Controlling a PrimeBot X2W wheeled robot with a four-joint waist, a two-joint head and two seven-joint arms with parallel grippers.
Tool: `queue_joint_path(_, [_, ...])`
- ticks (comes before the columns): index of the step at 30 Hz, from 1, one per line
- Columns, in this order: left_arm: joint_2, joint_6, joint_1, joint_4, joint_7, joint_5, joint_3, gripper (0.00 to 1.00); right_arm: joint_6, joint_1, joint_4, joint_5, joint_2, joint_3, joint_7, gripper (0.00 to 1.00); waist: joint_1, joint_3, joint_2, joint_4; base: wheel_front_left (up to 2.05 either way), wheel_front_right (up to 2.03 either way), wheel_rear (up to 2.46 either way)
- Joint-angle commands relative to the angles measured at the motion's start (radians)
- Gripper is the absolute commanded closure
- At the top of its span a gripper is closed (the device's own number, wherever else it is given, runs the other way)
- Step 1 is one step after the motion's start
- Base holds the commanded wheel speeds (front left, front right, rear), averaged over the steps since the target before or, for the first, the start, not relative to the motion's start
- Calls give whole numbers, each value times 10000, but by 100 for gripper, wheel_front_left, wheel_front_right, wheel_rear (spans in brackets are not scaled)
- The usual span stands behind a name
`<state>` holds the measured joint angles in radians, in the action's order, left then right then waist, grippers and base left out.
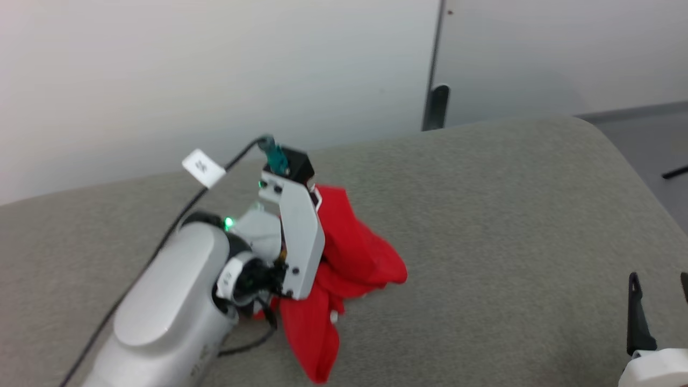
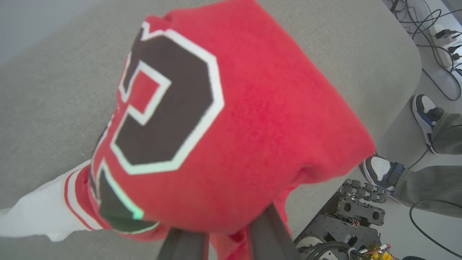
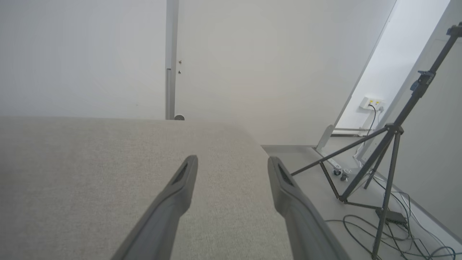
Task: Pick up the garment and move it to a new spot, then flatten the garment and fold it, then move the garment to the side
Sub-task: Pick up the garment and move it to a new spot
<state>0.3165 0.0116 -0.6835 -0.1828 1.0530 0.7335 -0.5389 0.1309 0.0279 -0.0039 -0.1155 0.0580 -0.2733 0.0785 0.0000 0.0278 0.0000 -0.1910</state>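
Observation:
The garment (image 1: 349, 252) is a bunched red shirt hanging from my left gripper (image 2: 223, 224) over the grey padded table (image 1: 484, 215). In the left wrist view the garment (image 2: 260, 119) sits close to the camera, with a black white-outlined number (image 2: 169, 104) and a white sleeve (image 2: 36, 213) with red stripes trailing onto the table (image 2: 54, 90). Both dark fingers (image 2: 267, 234) are shut on a fold of red cloth. My right gripper (image 1: 660, 285) stands open at the lower right, and in its wrist view this gripper (image 3: 232, 160) holds nothing above the table (image 3: 90, 162).
A person's shoes (image 2: 382, 169) and trouser legs stand on the floor past the table's rounded edge, beside my base (image 2: 346, 224) and loose cables (image 2: 433, 36). A tripod (image 3: 389, 144) stands on the floor to the right. A pale wall with a dark post (image 1: 438, 107) runs behind the table.

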Motion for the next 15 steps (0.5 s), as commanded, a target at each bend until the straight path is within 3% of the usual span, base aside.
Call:
queue_joint_path(1, [-52,85,250,-112,-52,-19,-47,100,-3,8,179,68,-24,19,56,0,0,-304,0,-606,0,0,0])
queue_joint_path(7, [-194,123,752,-1151,-343,-161,-337,100,-3,-381,879,133,-68,115,343,0,0,-612,0,-997,0,0,0])
queue_joint_path(15, [-739,-224,575,-3111,-966,10,-440,100,-3,-778,1619,190,-91,253,622,0,0,-660,0,-1092,0,0,0])
